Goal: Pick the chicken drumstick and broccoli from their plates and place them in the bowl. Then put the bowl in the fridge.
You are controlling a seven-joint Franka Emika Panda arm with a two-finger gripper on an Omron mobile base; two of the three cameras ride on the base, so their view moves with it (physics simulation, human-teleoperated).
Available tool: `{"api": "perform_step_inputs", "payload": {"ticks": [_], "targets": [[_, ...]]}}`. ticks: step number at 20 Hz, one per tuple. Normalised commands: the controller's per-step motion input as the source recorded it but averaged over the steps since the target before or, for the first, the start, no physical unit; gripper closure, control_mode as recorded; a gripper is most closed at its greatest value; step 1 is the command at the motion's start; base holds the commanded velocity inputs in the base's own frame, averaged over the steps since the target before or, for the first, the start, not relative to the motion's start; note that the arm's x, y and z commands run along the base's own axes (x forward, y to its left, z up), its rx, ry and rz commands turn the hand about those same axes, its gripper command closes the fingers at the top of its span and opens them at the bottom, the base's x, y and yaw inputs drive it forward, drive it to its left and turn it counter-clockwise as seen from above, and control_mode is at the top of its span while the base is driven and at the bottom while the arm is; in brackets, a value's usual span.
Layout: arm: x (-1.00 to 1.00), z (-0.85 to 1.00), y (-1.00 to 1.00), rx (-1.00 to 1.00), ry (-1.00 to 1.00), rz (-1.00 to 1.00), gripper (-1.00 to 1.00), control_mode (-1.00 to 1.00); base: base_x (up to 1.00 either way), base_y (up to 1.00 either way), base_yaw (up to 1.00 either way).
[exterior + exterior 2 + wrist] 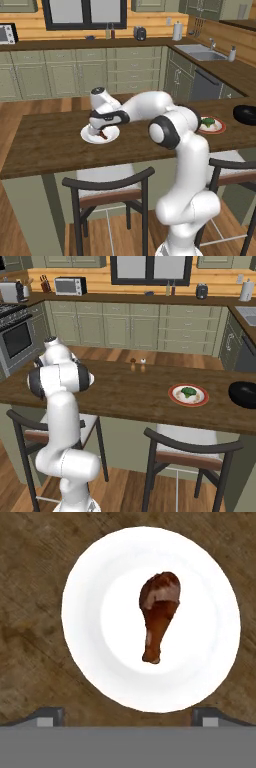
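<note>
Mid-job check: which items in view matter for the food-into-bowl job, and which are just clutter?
Job items:
chicken drumstick on the white plate
broccoli on the red-rimmed plate
black bowl at the counter's right end
end effector, open above the drumstick

Clutter:
salt and pepper shakers
microwave
paper towel roll

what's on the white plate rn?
The chicken drumstick lies alone on the white plate, with the open gripper above it. The left base view's arm hides part of the plate.
</note>
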Motion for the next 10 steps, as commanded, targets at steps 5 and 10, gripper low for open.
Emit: {"api": "perform_step_inputs", "payload": {"ticks": [5, 10], "targets": [[0.49, -0.20, 0.00, 0.00, 0.02, 0.00, -1.00, -1.00, 0.00, 0.00, 0.00], [0.70, -0.37, 0.00, 0.01, 0.11, 0.00, -1.00, -1.00, 0.00, 0.00, 0.00]]}}
